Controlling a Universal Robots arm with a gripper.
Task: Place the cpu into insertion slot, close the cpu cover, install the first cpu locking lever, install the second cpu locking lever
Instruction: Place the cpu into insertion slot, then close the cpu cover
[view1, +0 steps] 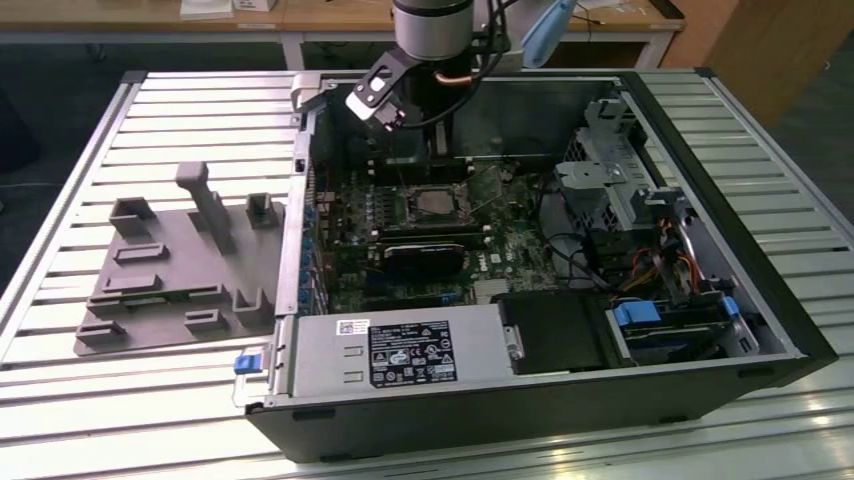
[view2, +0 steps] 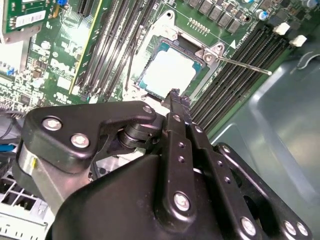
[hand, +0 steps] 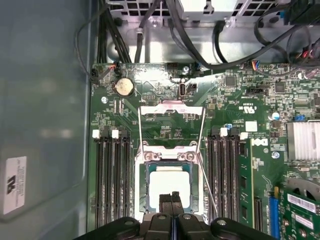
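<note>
On the slatted table (view1: 80, 150), a grey moulded fixture (view1: 160, 290) lies at the exterior view's left, beside the open computer case (view1: 534, 410). Inside it the cpu (hand: 169, 186) sits in the insertion slot (hand: 143, 190), the cpu cover (hand: 167, 156) swung up off it, one thin locking lever (view2: 242, 65) sticking out free. The jaws, pressed together and empty, hang at the chip's edge.

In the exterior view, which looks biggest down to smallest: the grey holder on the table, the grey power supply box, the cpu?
1. grey holder, spread widest.
2. grey power supply box, not far behind, so these two are close.
3. cpu, by far the smallest.
</note>
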